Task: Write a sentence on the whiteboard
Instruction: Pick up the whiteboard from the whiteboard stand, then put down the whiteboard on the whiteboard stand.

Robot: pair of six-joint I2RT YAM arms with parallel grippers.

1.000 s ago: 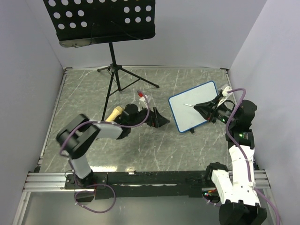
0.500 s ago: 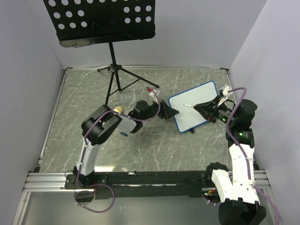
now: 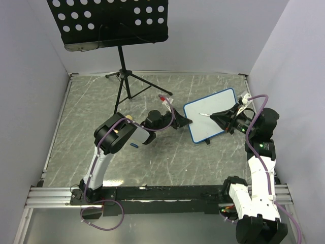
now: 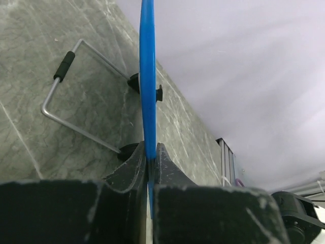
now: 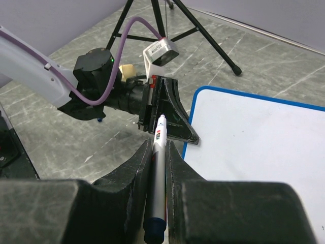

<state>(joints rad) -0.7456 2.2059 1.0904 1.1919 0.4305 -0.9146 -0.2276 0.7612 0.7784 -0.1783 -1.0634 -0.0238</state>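
Table (image 3: pixel 76 152): walls at left, far and right edges.
Music stand (image 3: pixel 109 23): far-left corner; nearest tripod foot apart from the board.
Whiteboard (image 3: pixel 203 128): tilted, near right edge.
Left gripper (image 4: pixel 148 157): jaws pinching board's blue left edge.
Right gripper (image 5: pixel 158 147): jaws clamping marker (image 5: pixel 158 168) over board face.

The whiteboard (image 3: pixel 199 125) has a smooth, glossy white face edged in shiny blue plastic, and the marker (image 5: pixel 157 173) looks like glossy white plastic. The table (image 3: pixel 86 117) is a marbled grey, stone-look sheet with a dull sheen, while the music stand (image 3: pixel 109 23) is matt black perforated metal.
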